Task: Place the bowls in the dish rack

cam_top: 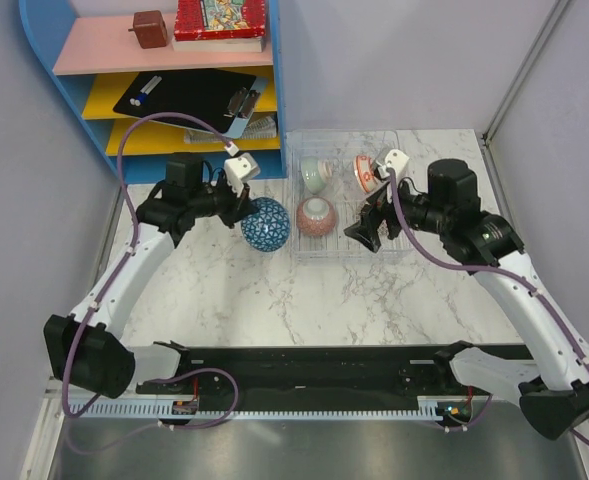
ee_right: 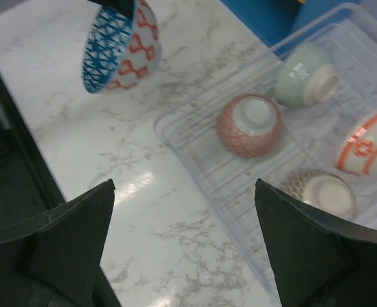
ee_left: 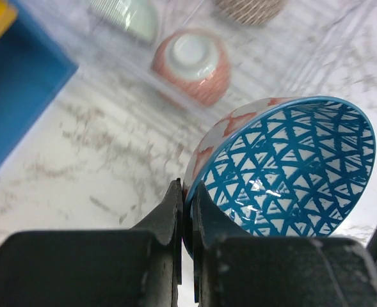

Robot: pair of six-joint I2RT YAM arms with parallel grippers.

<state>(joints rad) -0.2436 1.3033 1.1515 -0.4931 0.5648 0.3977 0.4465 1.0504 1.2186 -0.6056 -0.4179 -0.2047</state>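
— While the left gripper (ee_left: 187, 211) clenched the rim of the blue-lined bowl (ee_left: 284, 166), where did that bowl hang?

— Tilted over the marble table (cam_top: 274, 300), just left of the dish rack (ee_right: 194, 173). The right gripper (ee_right: 185, 185) gaped above the rack's near side, where an orange-red bowl (ee_right: 250, 125) and a speckled bowl (ee_right: 316, 190) sat upturned. A pale green bowl (ee_right: 303, 75) and a red-marked bowl (ee_right: 367, 142) lay farther back.

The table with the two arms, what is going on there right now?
The left gripper is shut on the rim of a blue-patterned bowl and holds it tilted, just outside the left edge of the dish rack. Four bowls already lie in the rack: a pale green bowl, an orange-red bowl, a white bowl with red marks and a grey-brown bowl. The right gripper is open and empty above the rack.
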